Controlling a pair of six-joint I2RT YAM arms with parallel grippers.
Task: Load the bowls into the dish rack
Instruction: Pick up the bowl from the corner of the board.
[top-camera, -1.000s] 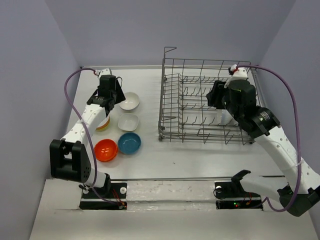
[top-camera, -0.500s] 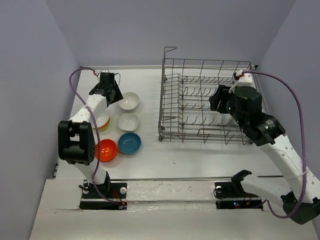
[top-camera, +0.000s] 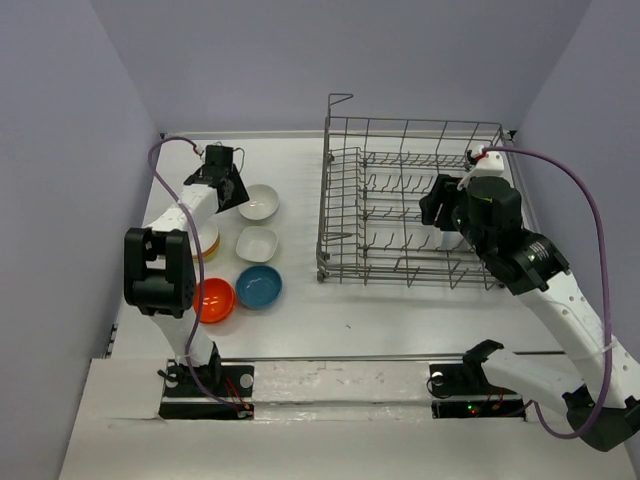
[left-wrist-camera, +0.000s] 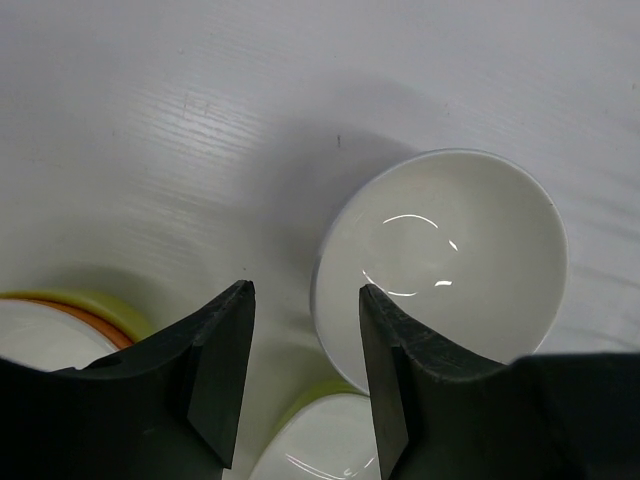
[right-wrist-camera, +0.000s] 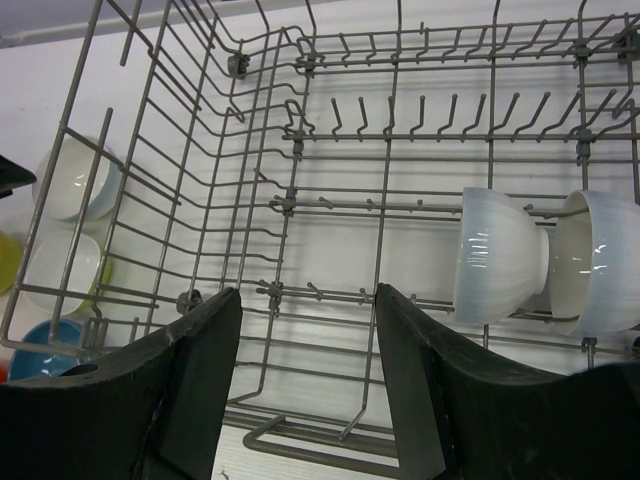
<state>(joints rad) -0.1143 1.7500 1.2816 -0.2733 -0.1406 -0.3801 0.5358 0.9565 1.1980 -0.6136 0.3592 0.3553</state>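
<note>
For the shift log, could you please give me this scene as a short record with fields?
left gripper: open, empty, low beside the round white bowl
right gripper: open, empty, over the dish rack
in rack: ribbed white bowl and second white bowl, both on edge
on table: squarish white bowl, blue bowl, orange-red bowl, yellow-green-rimmed stack partly hidden by the left arm
</note>
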